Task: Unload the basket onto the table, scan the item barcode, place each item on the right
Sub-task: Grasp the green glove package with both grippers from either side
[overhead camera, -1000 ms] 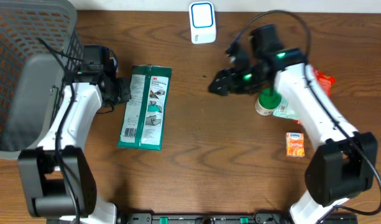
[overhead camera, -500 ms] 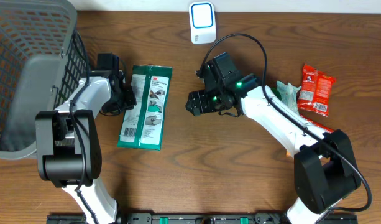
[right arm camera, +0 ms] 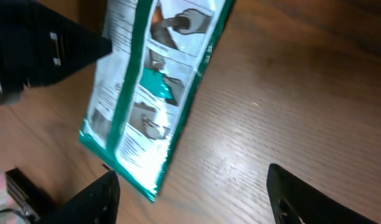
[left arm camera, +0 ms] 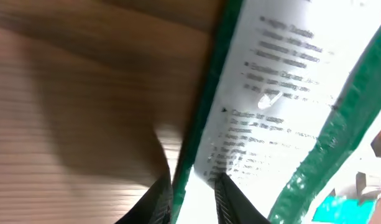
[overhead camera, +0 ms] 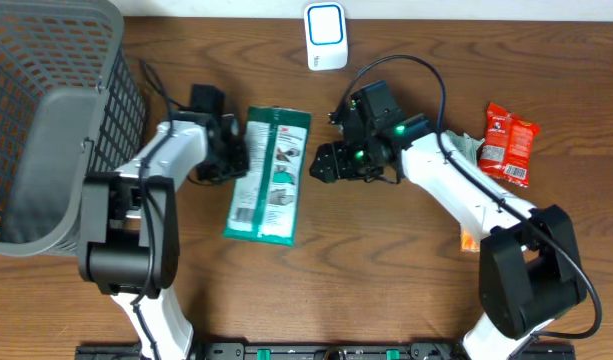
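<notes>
**Two tools at one green pack (overhead camera: pixel 271 175): left pushing, right released**

The left wrist view shows the left fingers slightly apart. The left tool (left arm camera: pixel 193 200) is pushing at the pack's green-bordered long edge, with the print seen close up. The overhead view shows the left arm bent up from the near side and turned right, its tool at the pack's left edge. The right arm is reached in from the right. The right tool (overhead camera: pixel 322 165) is held released just beside the pack, fingers (right arm camera: pixel 97 199) spread wide. The pack is seen on the worktop (overhead camera: pixel 386 280), printed face up. Its long axis runs from the scanner (overhead camera: pixel 326 36) side toward the near edge, with the far end leaned slightly right.
</notes>
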`<action>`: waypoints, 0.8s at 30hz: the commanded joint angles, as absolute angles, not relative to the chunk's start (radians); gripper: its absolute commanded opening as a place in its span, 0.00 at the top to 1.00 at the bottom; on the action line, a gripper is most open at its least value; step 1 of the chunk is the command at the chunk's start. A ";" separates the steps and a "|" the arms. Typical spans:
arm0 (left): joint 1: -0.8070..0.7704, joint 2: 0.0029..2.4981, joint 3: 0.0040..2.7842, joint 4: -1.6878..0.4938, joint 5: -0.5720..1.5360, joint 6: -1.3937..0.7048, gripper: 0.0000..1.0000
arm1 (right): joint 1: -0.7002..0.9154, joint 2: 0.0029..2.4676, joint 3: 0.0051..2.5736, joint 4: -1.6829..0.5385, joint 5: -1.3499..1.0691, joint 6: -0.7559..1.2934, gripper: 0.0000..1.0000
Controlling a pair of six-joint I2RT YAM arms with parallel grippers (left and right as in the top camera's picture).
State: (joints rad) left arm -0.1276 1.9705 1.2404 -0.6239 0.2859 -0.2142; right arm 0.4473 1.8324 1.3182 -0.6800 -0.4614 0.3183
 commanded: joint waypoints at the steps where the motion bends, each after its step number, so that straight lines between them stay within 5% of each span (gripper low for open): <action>1: -0.186 2.039 1.208 -0.638 0.306 -0.264 0.75 | 0.417 1.839 1.288 -0.691 -0.504 0.265 0.30; 24: -0.296 2.039 1.206 -0.623 0.302 -0.263 0.74 | 0.434 1.854 1.043 -0.276 -0.482 0.318 0.38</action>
